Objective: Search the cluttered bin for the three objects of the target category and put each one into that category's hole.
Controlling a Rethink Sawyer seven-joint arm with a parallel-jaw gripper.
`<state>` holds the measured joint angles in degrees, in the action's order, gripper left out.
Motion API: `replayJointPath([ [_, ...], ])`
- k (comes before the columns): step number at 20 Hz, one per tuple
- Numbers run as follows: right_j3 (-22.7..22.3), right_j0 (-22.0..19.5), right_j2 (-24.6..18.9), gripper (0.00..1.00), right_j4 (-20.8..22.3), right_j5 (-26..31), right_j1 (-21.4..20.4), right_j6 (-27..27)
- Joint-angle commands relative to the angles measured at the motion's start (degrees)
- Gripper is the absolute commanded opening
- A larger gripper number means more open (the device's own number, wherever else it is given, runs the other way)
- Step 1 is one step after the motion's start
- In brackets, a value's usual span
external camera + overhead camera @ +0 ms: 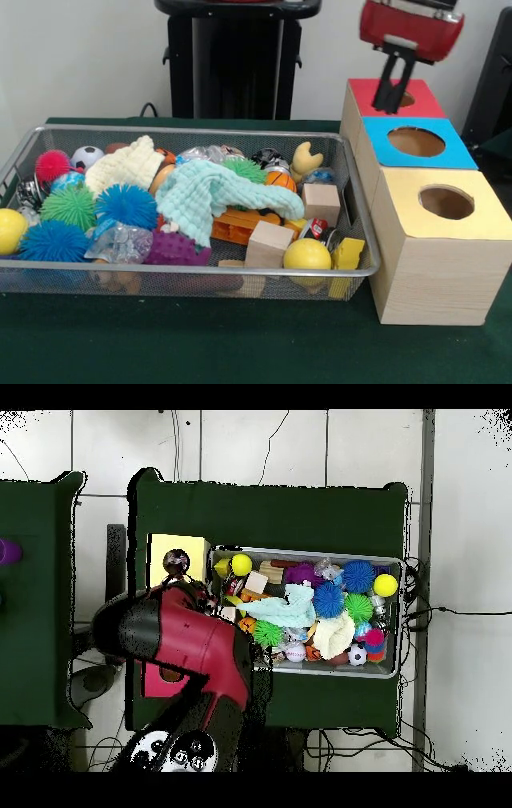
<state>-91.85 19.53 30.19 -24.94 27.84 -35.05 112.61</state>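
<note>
**Bin and holed boxes: gripper high near the boxes' bin-side edge**

The bin, a wire-mesh tray, was seen on the green table, filled with mixed toys. No brand, label or legible writing could be read anywhere; a small red, white and black item near the bin's box-side end bore markings too small to decipher.

The gripper was seen hanging near the bin-side edge of the yellow-topped and blue-topped boxes, its dark fingers high above them. The jaws were closed, and nothing could be seen held between them. In the overhead view the gripper was hidden beneath the red arm.

Below and beside the jaws, the blue-topped box and then the yellow-topped box were lined up, each with a round hole. The red box's hole was mostly hidden behind the fingers in the front view.

To the side of the jaws and lower, the bin's contents were piled: a mint cloth, a cream cloth, spiky blue balls, a spiky green ball, a pink spiky ball, yellow balls, wooden blocks, a soccer ball and a small basketball. Several items beneath the cloths were hidden, and the target category could not be identified.
</note>
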Motion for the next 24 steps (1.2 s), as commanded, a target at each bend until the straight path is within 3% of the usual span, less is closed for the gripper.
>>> replayJointPath([
  [1, -7.2, -12.8, -8.9, 0.0, 9.4, -5.0, -6.9, -9.9],
  [9, -6.3, -27.6, -19.5, 0.0, 18.9, -4.3, -11.6, -16.8],
  [16, -5.8, -40.4, -33.3, 0.0, 27.1, -6.9, -12.3, -20.4],
  [19, -6.2, -44.1, -38.0, 0.0, 30.5, -7.1, -12.7, -21.4],
  [24, -5.8, -46.0, -41.1, 0.0, 35.3, -6.1, -12.8, -17.6],
])
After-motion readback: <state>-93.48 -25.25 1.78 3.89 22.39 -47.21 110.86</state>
